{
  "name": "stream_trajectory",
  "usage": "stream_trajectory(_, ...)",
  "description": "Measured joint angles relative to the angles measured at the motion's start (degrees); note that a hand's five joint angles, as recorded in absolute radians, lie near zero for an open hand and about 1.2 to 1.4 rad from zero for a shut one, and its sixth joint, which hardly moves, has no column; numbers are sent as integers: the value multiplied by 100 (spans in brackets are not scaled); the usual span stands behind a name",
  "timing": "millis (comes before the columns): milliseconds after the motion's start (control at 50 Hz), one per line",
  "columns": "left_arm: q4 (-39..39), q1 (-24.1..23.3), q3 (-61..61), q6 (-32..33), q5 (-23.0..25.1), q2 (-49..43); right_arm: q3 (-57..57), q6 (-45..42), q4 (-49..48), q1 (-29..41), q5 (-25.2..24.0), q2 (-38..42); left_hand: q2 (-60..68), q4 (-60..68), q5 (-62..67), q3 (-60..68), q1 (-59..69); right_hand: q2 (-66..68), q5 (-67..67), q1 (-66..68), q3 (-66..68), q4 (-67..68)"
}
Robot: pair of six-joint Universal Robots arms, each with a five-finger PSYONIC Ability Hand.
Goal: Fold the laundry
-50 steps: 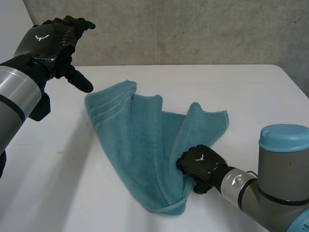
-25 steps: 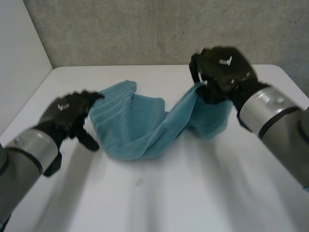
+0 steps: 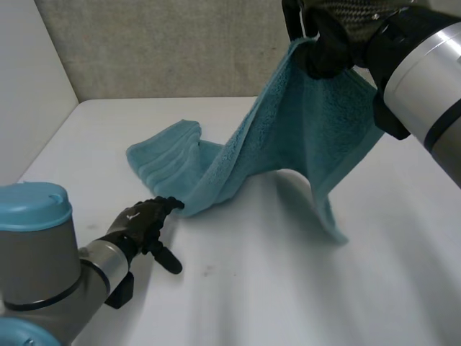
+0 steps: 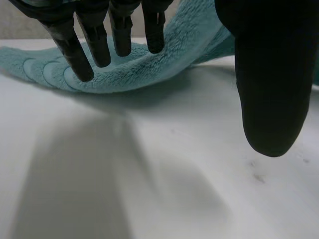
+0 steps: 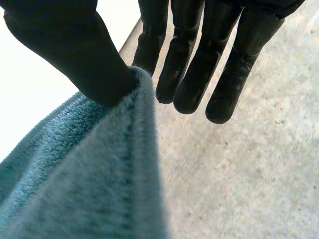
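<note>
Teal towel [image 3: 310, 122] hung pinched in the right hand [image 3: 337, 34], its other end on the desk [image 3: 252, 288]. Left hand [image 3: 140, 222], fingers straight and apart, sat just beside the towel.

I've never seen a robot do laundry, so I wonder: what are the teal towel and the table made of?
The towel looks like terry cloth, probably cotton: fuzzy pile, ridged bands near one end, limp drape. The table seems smooth matte white laminate or painted board; I can't tell which.
</note>
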Motion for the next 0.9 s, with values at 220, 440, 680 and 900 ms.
stream_trajectory(220, 577, -216, 751, -42, -490, -788, -6, 63, 83, 110, -2, -457, 0, 0, 0, 0, 0, 0, 0, 0, 0, 0)
stream_trajectory(440, 1013, -413, 1605, 26, -720, -1459, 42, 97, 105, 118, -5, -684, 124, 128, 121, 131, 82, 0, 0, 0, 0, 0)
stream_trajectory(680, 1448, -599, 2251, 44, -737, -2154, 174, 317, 100, 56, -44, -1004, 3666, 3543, 3471, 3555, 3699, 0, 0, 0, 0, 0)
stream_trajectory(900, 925, -467, 1856, 464, -754, -537, 719, 221, 66, -901, -299, -970, 5471, 5421, 5064, 5430, 4985, 0, 0, 0, 4, 0)
